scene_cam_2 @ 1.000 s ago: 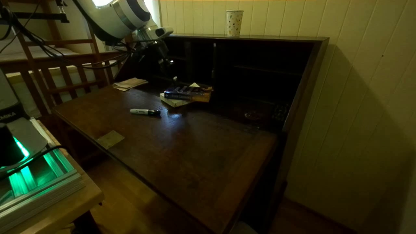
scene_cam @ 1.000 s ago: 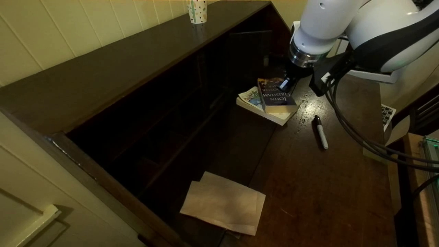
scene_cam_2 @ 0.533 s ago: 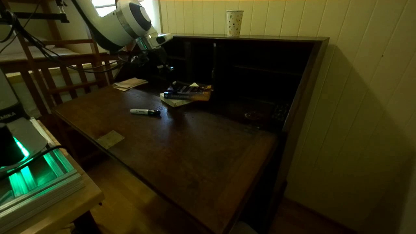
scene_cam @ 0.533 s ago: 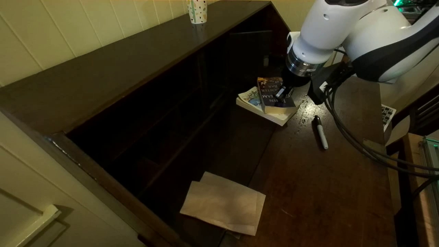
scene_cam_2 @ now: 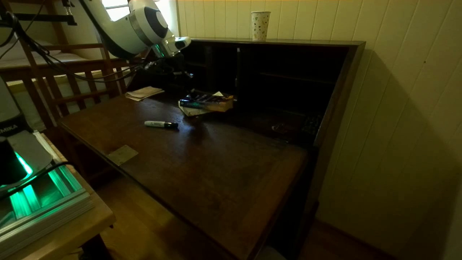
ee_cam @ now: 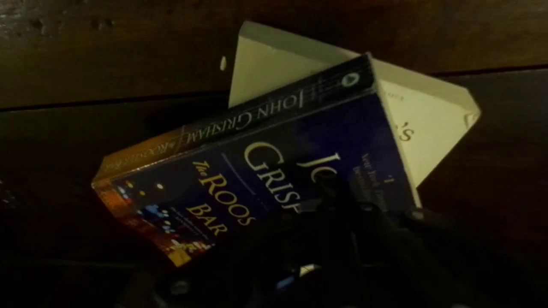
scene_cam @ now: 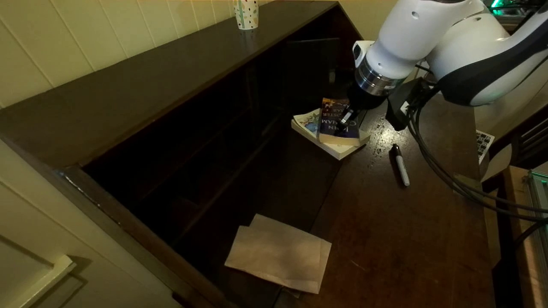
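A dark blue paperback with orange on its cover (scene_cam: 330, 112) lies crosswise on a pale, wider book (scene_cam: 305, 122) on the dark desk. My gripper (scene_cam: 341, 129) reaches down onto the upper paperback, jaws together. In the wrist view the gripper (ee_cam: 336, 184) covers part of the author's name on the paperback (ee_cam: 205, 179), its tips seemingly pressed on the cover. Nothing shows between the fingers. From under the paperback, corners of the pale book (ee_cam: 274, 64) stick out. The exact contact point is too dark to make out.
A black-and-white marker (scene_cam: 401, 166) lies near the books. Folded brown paper (scene_cam: 280, 252) rests farther along the desk (scene_cam: 394, 248). Dark open compartments (scene_cam_2: 288, 86) line the desk's back, and a spotted cup (scene_cam_2: 260, 26) stands on the top shelf. Cables (scene_cam: 445, 171) hang from the arm.
The gripper has come down onto the upper paperback and moved left in an exterior view. Both books have shifted and turned a little with it. The marker and paper have stayed put.
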Motion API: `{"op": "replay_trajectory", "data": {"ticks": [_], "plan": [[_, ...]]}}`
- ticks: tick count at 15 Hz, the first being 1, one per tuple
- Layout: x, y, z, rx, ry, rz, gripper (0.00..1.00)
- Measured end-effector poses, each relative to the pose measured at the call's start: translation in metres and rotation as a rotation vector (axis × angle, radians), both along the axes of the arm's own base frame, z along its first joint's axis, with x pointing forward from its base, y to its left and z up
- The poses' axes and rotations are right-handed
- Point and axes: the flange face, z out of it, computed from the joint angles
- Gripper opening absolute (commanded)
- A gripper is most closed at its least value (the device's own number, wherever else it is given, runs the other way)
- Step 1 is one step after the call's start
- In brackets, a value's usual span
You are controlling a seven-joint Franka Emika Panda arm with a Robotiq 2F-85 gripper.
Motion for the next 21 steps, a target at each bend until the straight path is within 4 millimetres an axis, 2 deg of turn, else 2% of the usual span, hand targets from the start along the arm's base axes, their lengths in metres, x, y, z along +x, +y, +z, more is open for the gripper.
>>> {"op": "replay_trajectory", "data": {"ticks": [7,14,21], "plan": [[-0.005,0.027,-0.002,0.039,-0.018,0.272,0.00],[-0.011,0.044,-0.003,0.029,-0.024,0.492,0.00],[-0.017,0.039,-0.003,-0.017,-0.005,0.642,0.00]]}}
